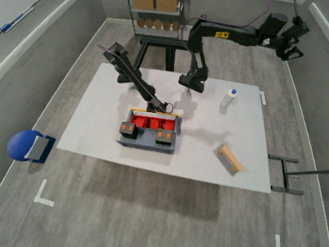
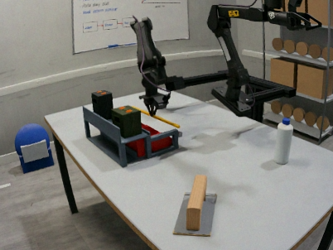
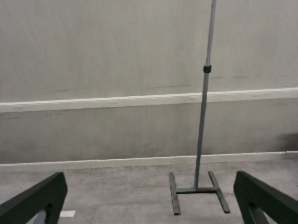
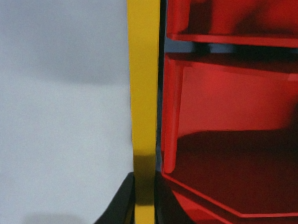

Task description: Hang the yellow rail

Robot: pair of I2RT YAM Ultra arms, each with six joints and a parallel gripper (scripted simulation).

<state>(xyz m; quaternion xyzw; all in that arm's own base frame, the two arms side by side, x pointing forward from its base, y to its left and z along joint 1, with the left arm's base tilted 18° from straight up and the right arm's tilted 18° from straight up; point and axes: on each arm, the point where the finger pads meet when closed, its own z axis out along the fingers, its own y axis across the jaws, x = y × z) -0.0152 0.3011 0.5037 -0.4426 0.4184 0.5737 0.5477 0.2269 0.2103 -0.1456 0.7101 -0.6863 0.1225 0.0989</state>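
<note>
The yellow rail (image 1: 172, 114) (image 2: 171, 122) (image 4: 143, 75) runs along the open front of the red bins (image 1: 154, 123) (image 2: 159, 142) (image 4: 225, 100). My right gripper (image 1: 151, 110) (image 2: 152, 114) (image 4: 144, 180) is shut on the rail, coming down from above. The bins stand side by side in the blue-grey shelf (image 1: 147, 145) (image 2: 123, 153). In the exterior view the rail's near end shows just above a small grey hook (image 2: 179, 134). The far hook is hidden, and whether the rail rests between the end plates cannot be told. My left gripper (image 1: 294, 56) (image 3: 150, 179) is open and empty, far from the shelf.
Two dark boxes with orange marks (image 1: 128, 130) (image 1: 164, 137) (image 2: 102, 105) (image 2: 126, 121) stand on top of the shelf. A white bottle with a blue cap (image 1: 227, 99) (image 2: 283, 142) and a wooden-handled trowel (image 1: 232, 159) (image 2: 196, 203) are on the table (image 1: 94, 98) (image 2: 244, 178).
</note>
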